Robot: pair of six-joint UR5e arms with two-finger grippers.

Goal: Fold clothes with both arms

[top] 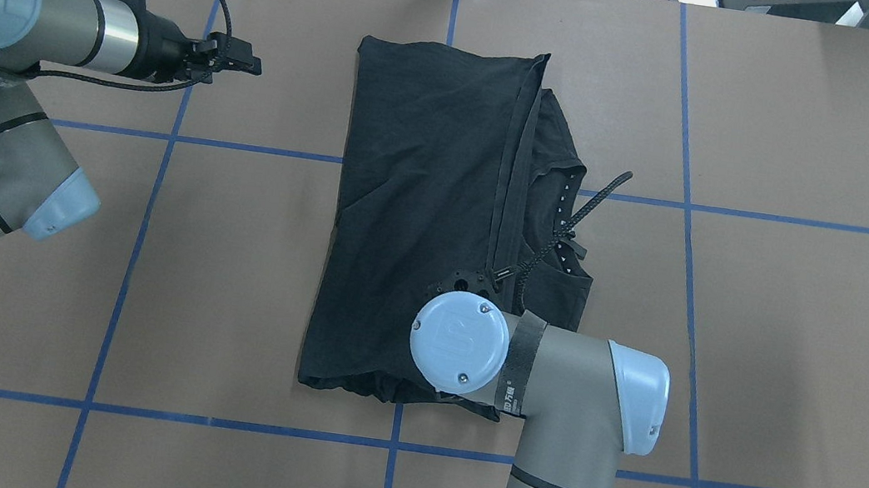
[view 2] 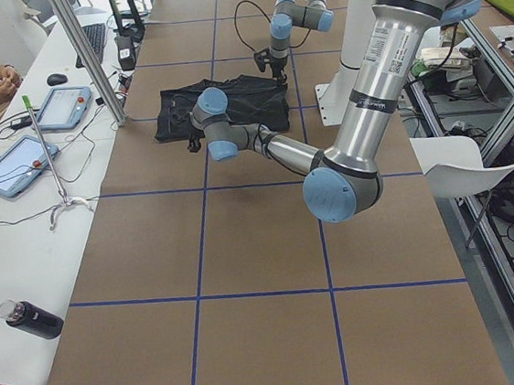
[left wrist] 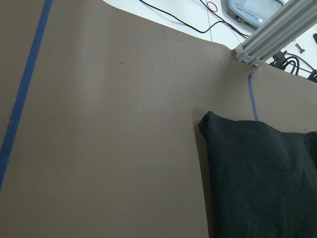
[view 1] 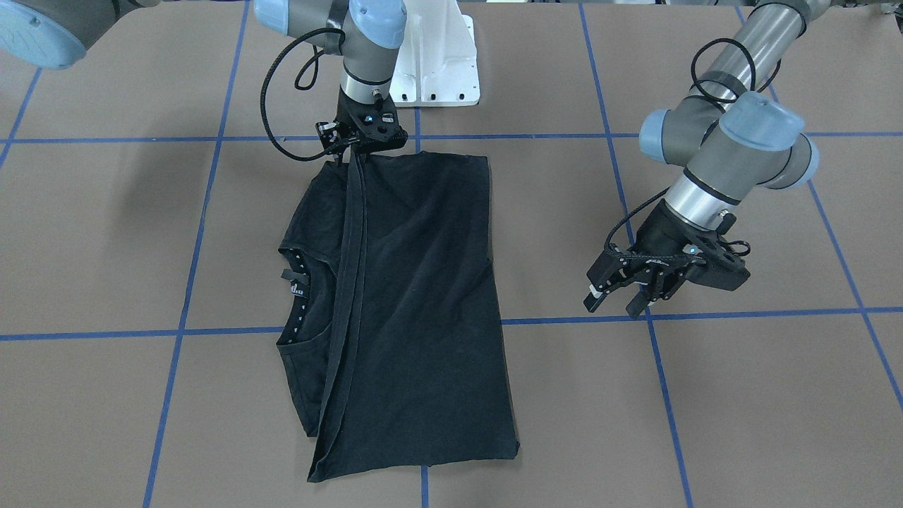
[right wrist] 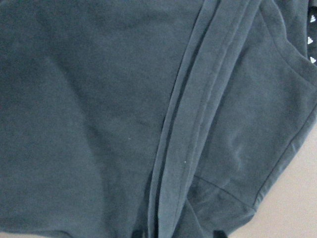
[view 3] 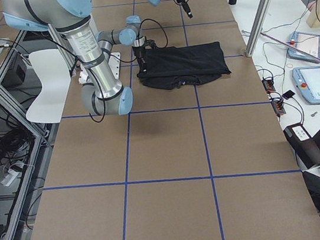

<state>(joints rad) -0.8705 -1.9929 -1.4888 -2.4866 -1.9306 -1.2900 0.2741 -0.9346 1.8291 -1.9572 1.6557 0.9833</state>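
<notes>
Closest to the robot, the right gripper [view 1: 353,152] is closing at the near hem of the black T-shirt [top: 422,209]. The folded shirt lies in the middle of the brown table [top: 766,338], its long side running straight away from the robot (neck hole [top: 564,219] facing the robot's right). Farther out, well apart, the left gripper [view 1: 612,305] hangs with fingers spread, holding nothing.

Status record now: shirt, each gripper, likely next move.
T-shirt: flat on the table, one side folded over, collar exposed toward the robot's right.
Right gripper: at the shirt's robot-side edge, on the folded hem; grip unclear.
Left gripper: open, empty, clear of the shirt.
Next: probably another fold, with the left gripper brought to the shirt.
</notes>
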